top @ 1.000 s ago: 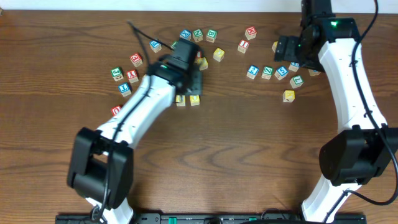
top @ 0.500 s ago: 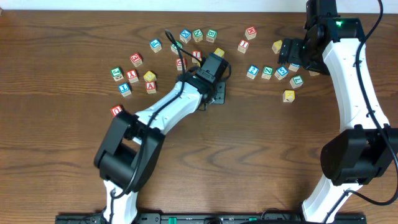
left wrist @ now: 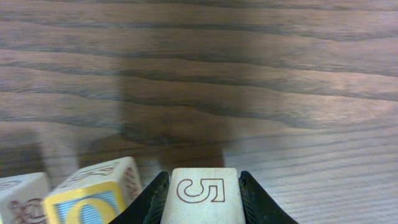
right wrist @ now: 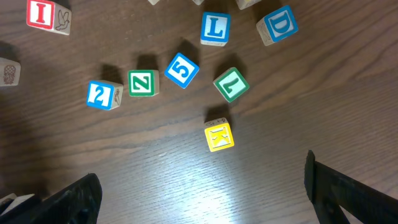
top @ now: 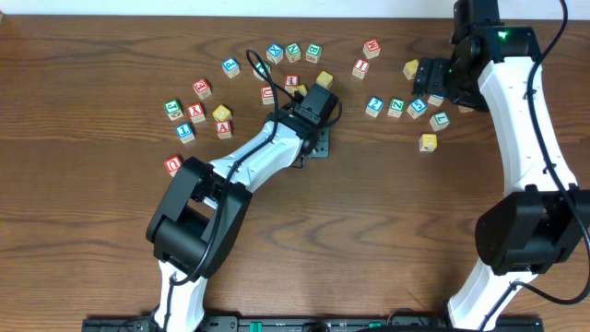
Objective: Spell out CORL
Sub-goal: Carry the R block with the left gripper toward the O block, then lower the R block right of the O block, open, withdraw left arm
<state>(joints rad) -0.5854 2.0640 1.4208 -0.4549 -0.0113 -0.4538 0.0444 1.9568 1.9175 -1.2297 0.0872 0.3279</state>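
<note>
My left gripper is low over the table's middle. In the left wrist view its jaws are shut on a pale wooden block whose side shows a red outlined 5. A yellow-edged block with a yellow letter rests just left of it; the letter is cut off. My right gripper is open and empty, high above a cluster holding a blue L block and a blue D block. In the overhead view it is at the back right.
Below the right gripper lie a blue 5, green 7, yellow K, green Z and blue 2. More letter blocks lie at the left and along the back.
My left arm swung right from the left block group to the table's middle, uncovering a yellow block and a red A block, then barely shifted. The right arm moved slightly.
</note>
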